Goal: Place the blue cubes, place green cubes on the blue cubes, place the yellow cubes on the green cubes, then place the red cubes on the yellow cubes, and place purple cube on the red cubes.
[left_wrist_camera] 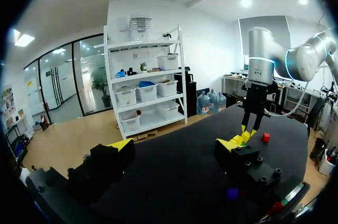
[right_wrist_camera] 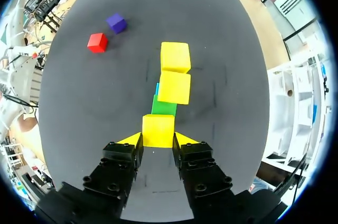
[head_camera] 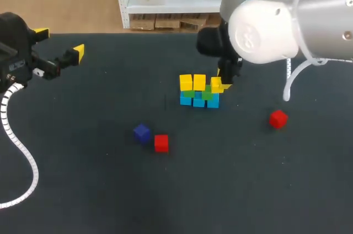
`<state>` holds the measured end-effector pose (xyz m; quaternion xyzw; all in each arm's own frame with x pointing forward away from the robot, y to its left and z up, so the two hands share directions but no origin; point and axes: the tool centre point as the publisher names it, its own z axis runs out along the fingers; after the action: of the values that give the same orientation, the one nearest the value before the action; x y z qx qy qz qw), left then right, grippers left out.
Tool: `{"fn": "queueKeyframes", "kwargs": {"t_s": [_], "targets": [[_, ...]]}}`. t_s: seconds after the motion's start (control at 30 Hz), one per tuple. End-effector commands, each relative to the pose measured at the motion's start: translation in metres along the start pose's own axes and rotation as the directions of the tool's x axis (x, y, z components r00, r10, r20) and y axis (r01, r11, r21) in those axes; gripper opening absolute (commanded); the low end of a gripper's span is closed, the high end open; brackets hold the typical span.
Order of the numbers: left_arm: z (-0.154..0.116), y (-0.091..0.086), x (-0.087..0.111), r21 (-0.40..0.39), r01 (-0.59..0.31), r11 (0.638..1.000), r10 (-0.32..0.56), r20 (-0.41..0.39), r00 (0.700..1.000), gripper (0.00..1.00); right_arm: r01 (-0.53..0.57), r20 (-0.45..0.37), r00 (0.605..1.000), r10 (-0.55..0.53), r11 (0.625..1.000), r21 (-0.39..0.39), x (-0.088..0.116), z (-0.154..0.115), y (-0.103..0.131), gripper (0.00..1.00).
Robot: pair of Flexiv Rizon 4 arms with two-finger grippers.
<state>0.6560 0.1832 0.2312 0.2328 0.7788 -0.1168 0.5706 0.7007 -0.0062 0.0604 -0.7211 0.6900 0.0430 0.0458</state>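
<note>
The right gripper (right_wrist_camera: 158, 140) is closed on a yellow cube (right_wrist_camera: 158, 130), one finger pressed to each side, at the right end of the stack in the middle of the table (head_camera: 83, 190). Nearest of all lies a red cube (head_camera: 161, 143), with a purple cube (head_camera: 142, 132) just to its left and slightly farther, close but not touching. Off to the right, well apart from these, sits a second red cube (head_camera: 278, 118). Farther still stands the stack: a row of three blue cubes (head_camera: 199, 102), green cubes (head_camera: 189, 94) on them, and two more yellow cubes (head_camera: 186, 82) side by side on the green at the left and middle. I cannot tell whether the gripped cube already rests on the green below it. At the far left the left gripper (head_camera: 60, 43) hangs above the table, fingers spread wide with nothing between them
</note>
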Motion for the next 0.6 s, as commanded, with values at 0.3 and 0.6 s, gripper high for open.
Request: {"fn": "queueKeyframes", "kwargs": {"t_s": [0.3,0.6], "targets": [[-0.0012,0.0025,0.0001,0.008,-0.001,1.000,0.001,0.001,1.000,1.00,0.017,-0.016,1.000,-0.017,1.000,-0.008,-0.0111,0.0020,-0.0103,0.00],[-0.0012,0.0025,0.0001,0.008,-0.001,1.000,0.001,0.001,1.000,1.00,0.023,-0.021,1.000,-0.023,1.000,-0.009,-0.0127,0.0029,-0.0136,0.00]]}}
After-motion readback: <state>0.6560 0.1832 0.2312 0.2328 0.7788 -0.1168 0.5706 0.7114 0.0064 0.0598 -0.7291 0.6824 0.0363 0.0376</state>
